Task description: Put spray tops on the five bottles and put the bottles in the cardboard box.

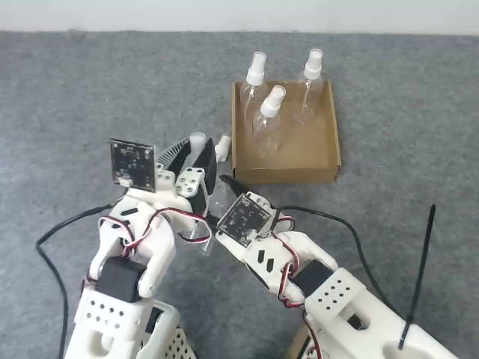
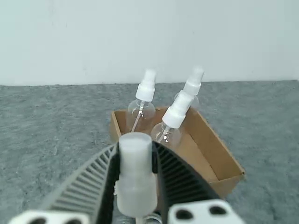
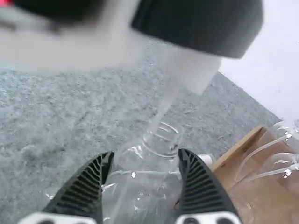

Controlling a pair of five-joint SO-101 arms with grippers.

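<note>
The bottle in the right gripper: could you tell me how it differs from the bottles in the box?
The held bottle has an open neck; the boxed bottles wear white spray tops. The held bottle is clamped by the right gripper outside the cardboard box; the boxed bottles stand inside. All are clear.

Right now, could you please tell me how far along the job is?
Done: three capped bottles in the cardboard box. In hand: left end effector holds a spray top over the open bottle in the right end effector. Left: cap it, box two more.
</note>
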